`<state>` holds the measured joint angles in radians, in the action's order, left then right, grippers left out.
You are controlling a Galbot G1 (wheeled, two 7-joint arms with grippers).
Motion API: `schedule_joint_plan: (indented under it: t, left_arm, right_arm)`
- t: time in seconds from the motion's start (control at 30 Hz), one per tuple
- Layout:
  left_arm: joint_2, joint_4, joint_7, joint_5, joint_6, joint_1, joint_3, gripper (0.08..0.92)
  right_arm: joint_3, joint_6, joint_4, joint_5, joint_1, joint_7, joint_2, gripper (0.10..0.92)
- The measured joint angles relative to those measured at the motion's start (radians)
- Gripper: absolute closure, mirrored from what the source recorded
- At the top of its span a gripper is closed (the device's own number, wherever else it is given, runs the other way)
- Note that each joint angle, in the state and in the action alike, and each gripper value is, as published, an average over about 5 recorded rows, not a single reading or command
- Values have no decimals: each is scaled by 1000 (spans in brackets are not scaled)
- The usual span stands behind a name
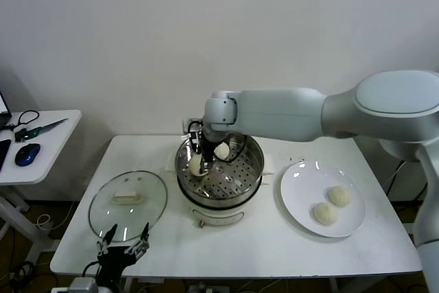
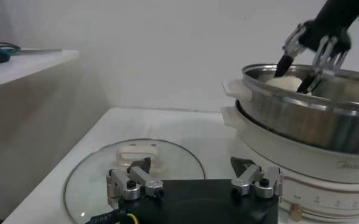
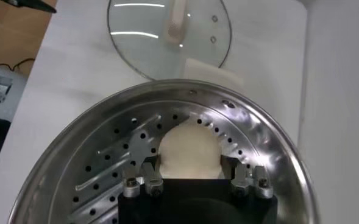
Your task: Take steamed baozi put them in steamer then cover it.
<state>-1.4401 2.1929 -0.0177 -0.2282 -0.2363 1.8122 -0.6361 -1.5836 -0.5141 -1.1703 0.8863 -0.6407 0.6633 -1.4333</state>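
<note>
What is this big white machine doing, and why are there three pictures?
It is a robot with two arms. One picture comes from a camera on its head; the other two come from cameras on its wrists. On the white table sit a shiny steamer, a glass cover lying flat beside it, and a white plate with two steamed baozi, which are soft buns. Two more buns are already in the steamer. The right claw reaches into the steamer, its fingers around one bun on the holey tray. The left claw waits open near the cover, holding nothing.
</note>
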Motion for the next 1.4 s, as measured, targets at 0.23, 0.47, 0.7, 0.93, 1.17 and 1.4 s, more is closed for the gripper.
schedule_joint_plan:
  t: [0.23,0.47,0.7,0.93,1.17,1.4]
  left_arm:
    - [-5,11,1,6,-3,4,0,177]
    - [-7,21,5,14,-8,5,0,177]
    - [-7,17,6,13,-12,-7,-1,177]
    - [-10,2,8,20,-13,-22,6,177]
    - [-20,-6,9,31,-13,-26,11,177]
    - [-27,-14,9,42,-13,-28,17,177]
  right_arm:
    - [9,15,1,-12,-5,4,11,207]
    - [-48,98,-54,-23,-142,125,125,202]
    - [-156,162,-187,-93,-280,216,363,203]
    - [-203,184,-293,-225,-269,228,621,203]
    - [-114,195,-306,-373,-99,227,806,203]
    - [28,194,-279,-478,108,217,889,203]
